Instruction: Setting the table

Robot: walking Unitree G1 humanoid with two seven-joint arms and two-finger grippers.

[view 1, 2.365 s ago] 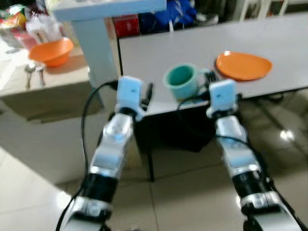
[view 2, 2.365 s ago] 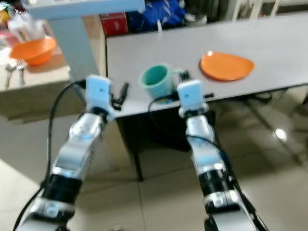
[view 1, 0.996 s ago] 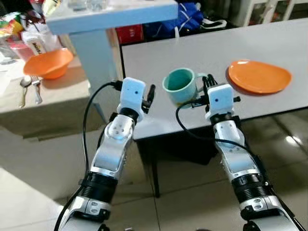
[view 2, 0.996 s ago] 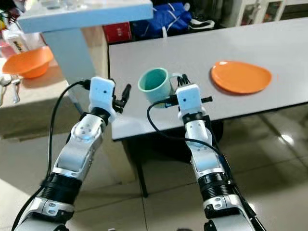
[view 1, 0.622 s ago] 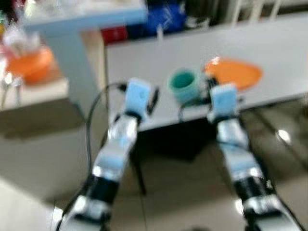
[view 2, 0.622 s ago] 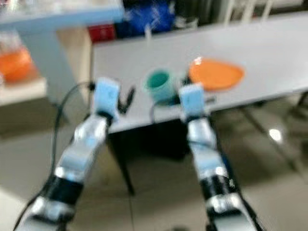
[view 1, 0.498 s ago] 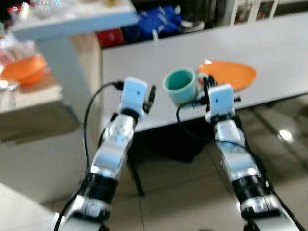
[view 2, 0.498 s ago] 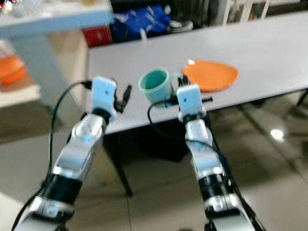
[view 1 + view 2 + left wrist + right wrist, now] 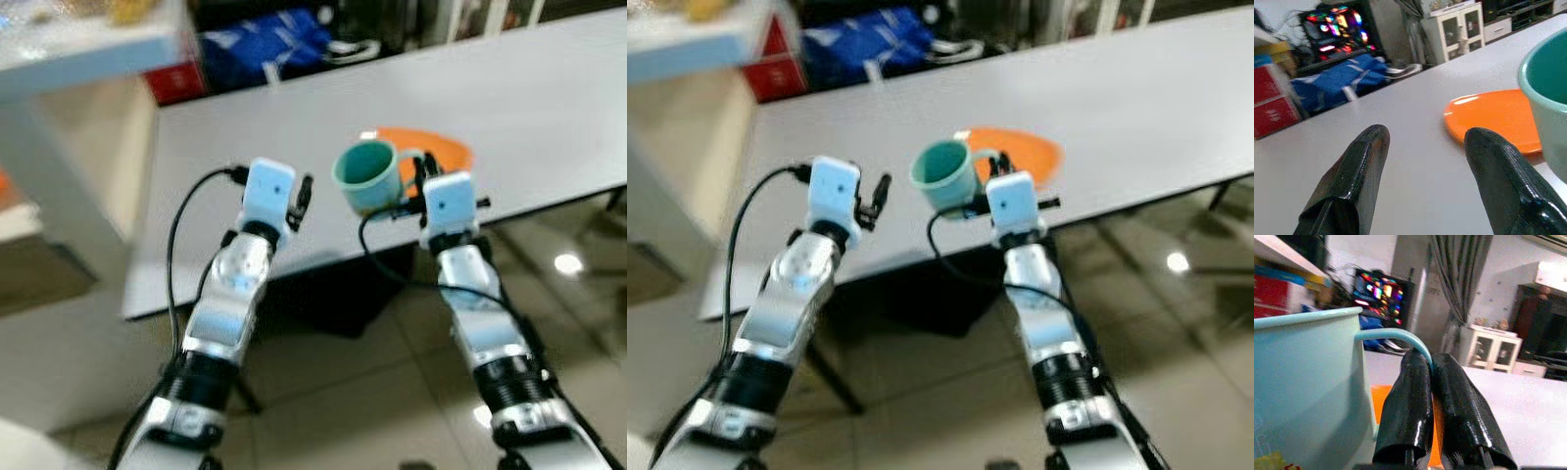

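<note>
My right gripper (image 9: 422,168) is shut on the handle of a teal mug (image 9: 365,177), holding it upright above the grey table (image 9: 549,88) near its front edge. In the right wrist view the two fingers (image 9: 1418,406) pinch the mug's thin handle (image 9: 1396,336), with the mug's wall (image 9: 1312,382) beside them. An orange plate (image 9: 443,152) lies on the table just behind the mug, and shows again as the plate (image 9: 1493,117) in the left wrist view. My left gripper (image 9: 303,197) is open over the table to the mug's left, its fingers (image 9: 1356,171) spread with nothing between them.
A pale blue shelf (image 9: 88,44) stands at the far left, beyond the table's left edge. Blue bags (image 9: 260,49) and a red box (image 9: 176,80) sit behind the table. A tiled floor (image 9: 372,382) lies under the table's front edge.
The camera has swung: the table and plate have shifted left in the picture, the plate now sitting right behind the mug. Both grippers keep their pose, the right still gripping the mug.
</note>
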